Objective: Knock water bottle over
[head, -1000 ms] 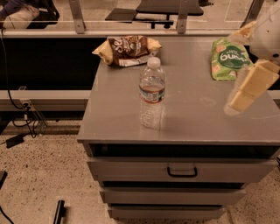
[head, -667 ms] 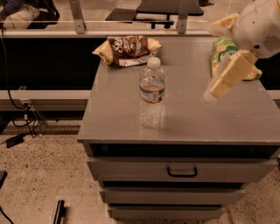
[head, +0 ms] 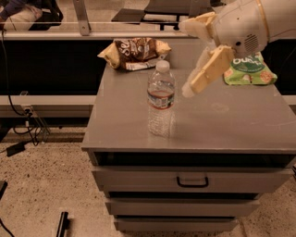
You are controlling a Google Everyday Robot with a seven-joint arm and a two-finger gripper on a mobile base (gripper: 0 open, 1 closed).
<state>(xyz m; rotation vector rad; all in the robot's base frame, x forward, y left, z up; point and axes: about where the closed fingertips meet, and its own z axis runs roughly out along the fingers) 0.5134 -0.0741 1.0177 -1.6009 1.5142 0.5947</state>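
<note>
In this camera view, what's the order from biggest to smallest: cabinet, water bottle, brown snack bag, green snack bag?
1. cabinet.
2. water bottle and brown snack bag, about alike; the bottle stands nearer the camera.
3. green snack bag, partly hidden behind the arm.
The gripper hovers beside the bottle, apart from it.

This looks like an office or a lab. A gray cabinet [head: 194, 180] with drawers has a flat worktop [head: 231, 125]. The floor [head: 41, 194] is speckled, and black cables [head: 21, 115] hang at 9 o'clock. A seated person [head: 21, 11] (only partly seen) is at 11 o'clock. The gripper [head: 200, 77] hangs over the worktop at 1 o'clock.
</note>
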